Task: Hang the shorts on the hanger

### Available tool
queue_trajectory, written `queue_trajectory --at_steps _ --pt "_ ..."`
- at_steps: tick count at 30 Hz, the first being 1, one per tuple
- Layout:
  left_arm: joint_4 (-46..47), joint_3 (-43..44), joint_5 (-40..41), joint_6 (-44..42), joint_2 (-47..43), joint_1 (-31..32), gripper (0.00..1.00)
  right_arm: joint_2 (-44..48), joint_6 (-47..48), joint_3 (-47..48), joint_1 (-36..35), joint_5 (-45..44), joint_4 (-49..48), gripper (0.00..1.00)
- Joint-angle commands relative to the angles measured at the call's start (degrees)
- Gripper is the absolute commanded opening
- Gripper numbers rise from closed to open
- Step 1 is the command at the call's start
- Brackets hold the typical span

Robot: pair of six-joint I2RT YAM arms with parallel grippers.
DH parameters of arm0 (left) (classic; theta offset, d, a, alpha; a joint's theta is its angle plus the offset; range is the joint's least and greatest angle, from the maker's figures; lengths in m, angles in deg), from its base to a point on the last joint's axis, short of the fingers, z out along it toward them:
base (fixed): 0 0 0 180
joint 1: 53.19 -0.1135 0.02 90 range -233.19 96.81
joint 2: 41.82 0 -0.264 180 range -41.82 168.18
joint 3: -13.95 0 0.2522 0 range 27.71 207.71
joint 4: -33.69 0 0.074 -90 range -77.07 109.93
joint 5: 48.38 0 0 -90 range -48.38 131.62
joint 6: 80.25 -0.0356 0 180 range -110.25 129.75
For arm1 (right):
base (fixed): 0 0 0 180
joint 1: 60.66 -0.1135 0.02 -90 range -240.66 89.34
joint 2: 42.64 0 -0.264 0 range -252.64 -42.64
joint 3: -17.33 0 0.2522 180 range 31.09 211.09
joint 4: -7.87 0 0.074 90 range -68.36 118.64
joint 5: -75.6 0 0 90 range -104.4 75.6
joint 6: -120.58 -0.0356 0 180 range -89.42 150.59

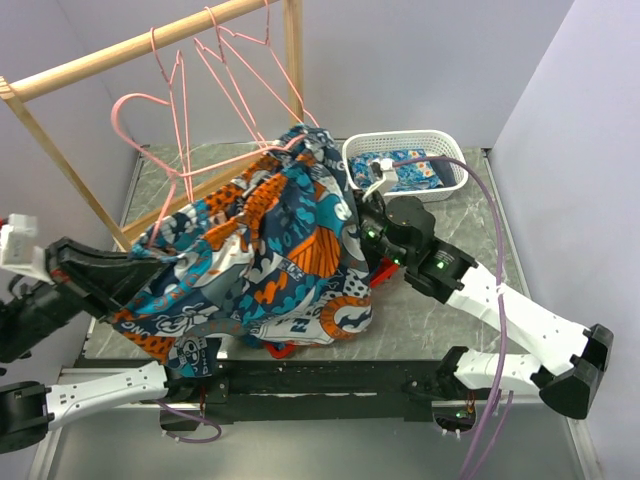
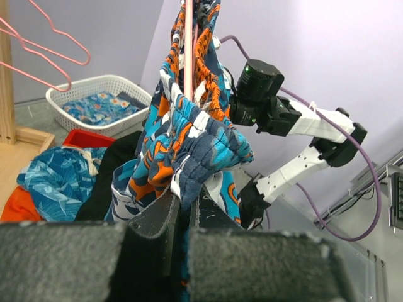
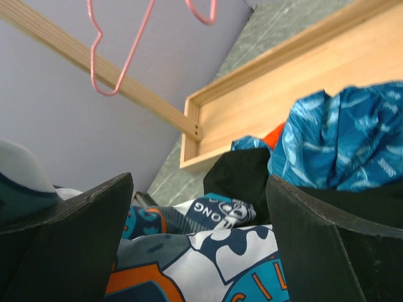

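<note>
Shorts: you have the shorts (image 1: 270,250) bunched up over the middle of the table. Their long axis runs on a diagonal from the near-left corner to the far right, where the other end hangs just beside the white basket (image 1: 452,147).
Hanger: in your left wrist view one straight leg of the pink hanger (image 2: 187,44) stands upright through the gathered fabric, which crowds round it. You cannot see its hook there.
Left gripper: the left gripper (image 2: 182,211) has its jaws pressed together on a fold of the shorts' gathered edge, at the high near-left end.
Right gripper: the right gripper (image 3: 200,189) has its jaws spread wide. Printed fabric lies under the gap and nothing is clamped.
Under the shorts: a black garment (image 3: 239,173) and a bright blue garment (image 3: 340,138) lie heaped by the wooden rack base (image 3: 264,107).
Rail: spare pink hangers (image 1: 235,50) hang from the wooden rail (image 1: 120,47).
</note>
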Motion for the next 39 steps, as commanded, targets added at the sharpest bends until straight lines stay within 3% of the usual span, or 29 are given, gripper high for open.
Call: queue_trajectory --at_steps 1,13,20,29,39 --pt "5.9 1.4 1.9 0.2 -1.4 -0.1 0.01 -2.8 4.5 7.4 -3.6 -4.3 0.1 0.94" --pt "6.0 7.1 -0.5 -1.9 -0.8 -1.4 0.01 -9.3 5.9 19.5 -8.4 -4.7 2.4 0.96" --pt "1.7 4.4 1.7 1.1 -2.8 -3.9 0.01 -14.4 5.5 22.0 -12.7 -5.2 2.1 0.95" --pt "-2.5 -0.8 2.2 4.1 -11.5 -10.7 0.01 -20.5 4.9 26.9 -15.7 -5.9 2.9 0.95" --pt "-8.4 0.5 6.6 5.4 -16.4 -16.9 0.01 -32.1 5.3 40.7 -16.3 -7.1 8.0 0.95"
